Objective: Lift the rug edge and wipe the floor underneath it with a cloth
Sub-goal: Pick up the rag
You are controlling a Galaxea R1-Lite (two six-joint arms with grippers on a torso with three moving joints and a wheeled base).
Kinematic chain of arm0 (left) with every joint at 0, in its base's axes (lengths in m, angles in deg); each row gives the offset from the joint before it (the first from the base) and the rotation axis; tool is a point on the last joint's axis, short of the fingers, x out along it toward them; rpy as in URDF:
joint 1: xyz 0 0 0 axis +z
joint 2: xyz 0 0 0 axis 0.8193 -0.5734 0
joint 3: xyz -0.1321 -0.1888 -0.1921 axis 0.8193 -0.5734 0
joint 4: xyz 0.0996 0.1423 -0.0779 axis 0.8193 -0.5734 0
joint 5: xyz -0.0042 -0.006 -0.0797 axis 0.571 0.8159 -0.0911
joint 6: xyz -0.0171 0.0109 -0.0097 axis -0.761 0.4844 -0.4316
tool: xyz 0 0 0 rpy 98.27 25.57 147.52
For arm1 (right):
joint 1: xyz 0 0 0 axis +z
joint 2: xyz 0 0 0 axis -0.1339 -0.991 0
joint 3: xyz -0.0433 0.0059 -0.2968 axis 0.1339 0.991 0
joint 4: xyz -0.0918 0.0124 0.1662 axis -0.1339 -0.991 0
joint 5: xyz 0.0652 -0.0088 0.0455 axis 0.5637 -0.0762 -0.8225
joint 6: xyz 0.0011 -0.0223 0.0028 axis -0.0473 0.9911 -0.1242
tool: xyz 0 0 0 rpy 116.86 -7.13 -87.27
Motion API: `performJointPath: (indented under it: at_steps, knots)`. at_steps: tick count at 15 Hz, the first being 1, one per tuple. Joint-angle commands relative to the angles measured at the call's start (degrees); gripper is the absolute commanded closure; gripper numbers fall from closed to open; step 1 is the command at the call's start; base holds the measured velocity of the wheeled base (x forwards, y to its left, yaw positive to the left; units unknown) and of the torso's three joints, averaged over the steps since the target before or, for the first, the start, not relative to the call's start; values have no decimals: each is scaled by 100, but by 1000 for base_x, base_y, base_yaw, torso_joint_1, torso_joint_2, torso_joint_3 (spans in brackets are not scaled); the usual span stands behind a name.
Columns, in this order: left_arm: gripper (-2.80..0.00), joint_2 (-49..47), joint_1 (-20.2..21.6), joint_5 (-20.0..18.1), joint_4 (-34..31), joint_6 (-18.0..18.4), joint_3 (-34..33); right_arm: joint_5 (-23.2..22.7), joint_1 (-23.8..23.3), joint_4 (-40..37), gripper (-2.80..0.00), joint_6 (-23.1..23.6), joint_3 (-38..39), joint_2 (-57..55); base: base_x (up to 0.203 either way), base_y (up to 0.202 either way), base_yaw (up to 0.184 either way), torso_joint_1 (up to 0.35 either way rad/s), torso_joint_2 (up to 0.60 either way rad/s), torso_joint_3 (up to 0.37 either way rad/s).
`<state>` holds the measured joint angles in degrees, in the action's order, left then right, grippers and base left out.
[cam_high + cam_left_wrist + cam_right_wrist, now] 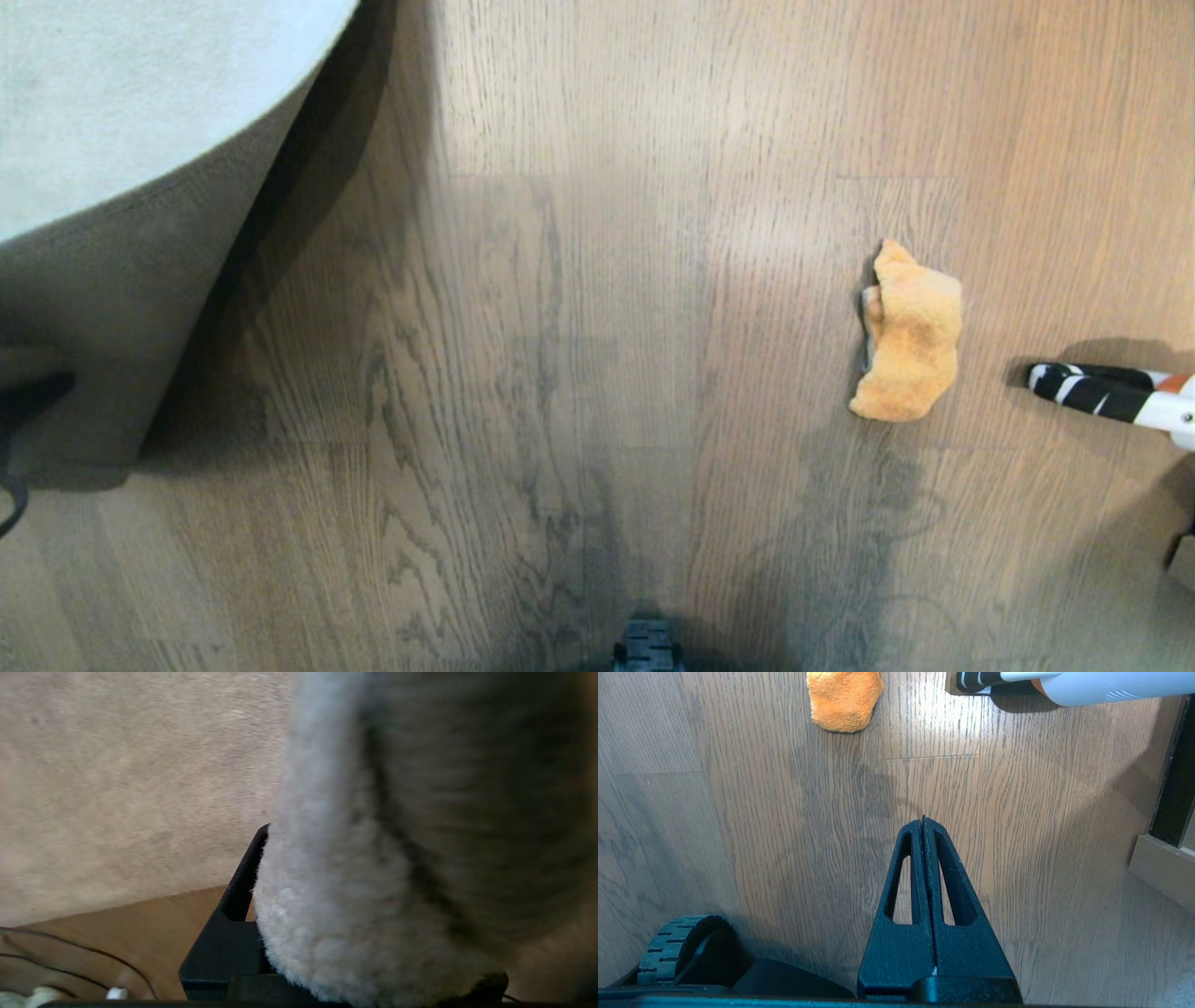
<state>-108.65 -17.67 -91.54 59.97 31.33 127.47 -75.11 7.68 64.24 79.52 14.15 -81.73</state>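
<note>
The grey-beige rug [121, 103] fills the upper left of the head view. Its edge is raised off the floor [560, 373], so the tan backing [121, 308] shows. In the left wrist view my left gripper [355, 905] is shut on the rug's fluffy edge [327, 896]. One black finger [238, 891] presses against the pile and the other is hidden behind the rug. The orange cloth [910, 336] lies crumpled on the bare floor at the right, also seen as the cloth [844, 700] ahead of my right gripper [923, 820]. That gripper is shut, empty, and hangs above the floor.
A white tool with a black-and-white striped tip [1111, 397] lies on the floor just right of the cloth. My base wheel [668, 952] is close below the right gripper. A dark frame and skirting [1162, 868] stand at the far right. Thin cables [70, 952] lie on the floor by the rug.
</note>
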Motion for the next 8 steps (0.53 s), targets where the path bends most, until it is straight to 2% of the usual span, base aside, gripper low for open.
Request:
performJointPath:
  at_steps: [1,5,8]
  knots:
    - [0,-329,173,1,22,117,354,1,2,3,0,-2,0,2,0,0,0,0,0,0]
    - [0,-446,375,5,6,514,811,1,2,3,0,-2,0,2,0,0,0,0,0,0]
    - [0,-392,379,6,-26,556,1016,1,2,3,0,-2,0,2,0,0,0,0,0,0]
